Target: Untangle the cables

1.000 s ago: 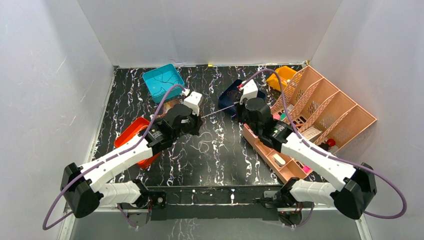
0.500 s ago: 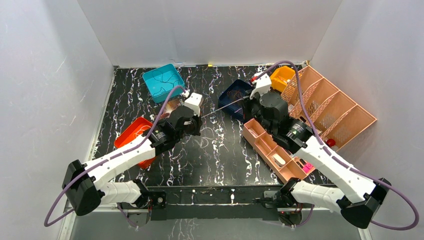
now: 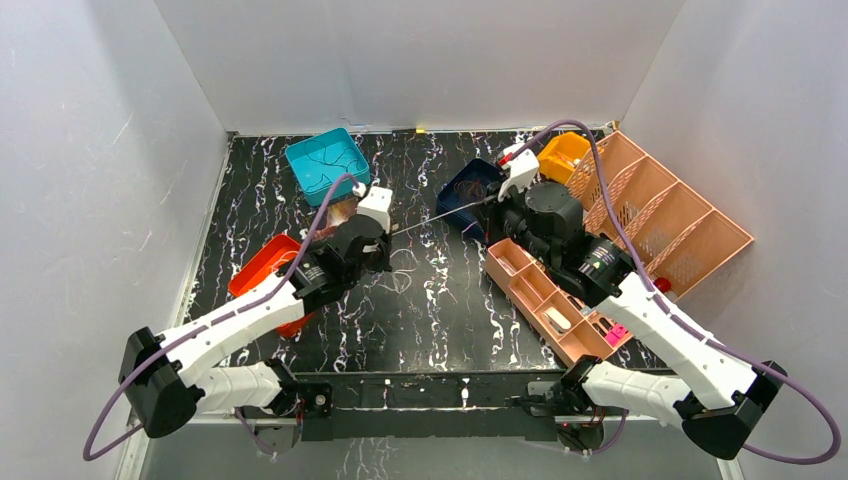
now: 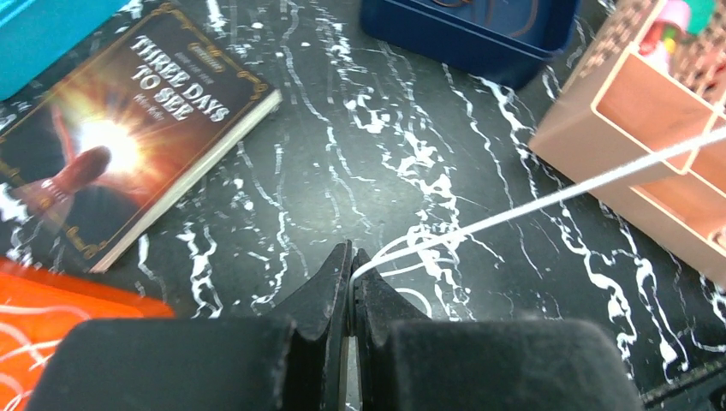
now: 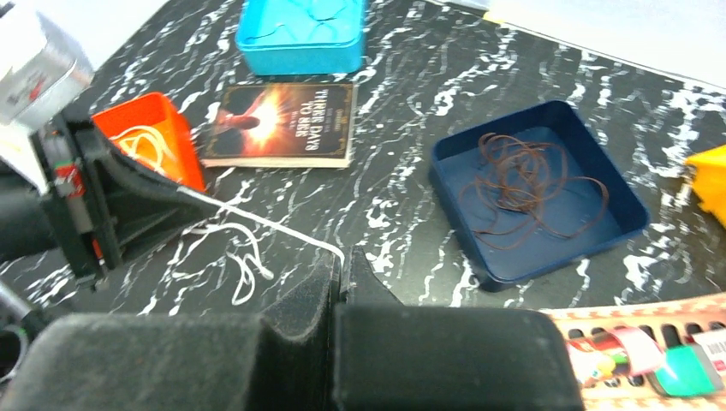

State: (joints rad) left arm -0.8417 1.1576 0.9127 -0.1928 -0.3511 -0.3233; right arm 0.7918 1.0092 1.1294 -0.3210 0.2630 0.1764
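Just left of centre, the left gripper (image 4: 351, 257) pinches 1 whitish cable (image 3: 443, 216) between pressed-together fingers; it stretches taut rightward to the right gripper (image 5: 342, 259), also clamped on it. At upper centre-right, a brown cable (image 5: 524, 184) lies inside the navy tray (image 5: 565, 254).

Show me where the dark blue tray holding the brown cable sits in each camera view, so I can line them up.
Top external: dark blue tray at the back of the table, near centre.
Left wrist: at the top edge, right of centre, mostly just its near wall showing.
Right wrist: right of centre, whole tray visible.
Shared landmark: the book lies left of the tray in all three.
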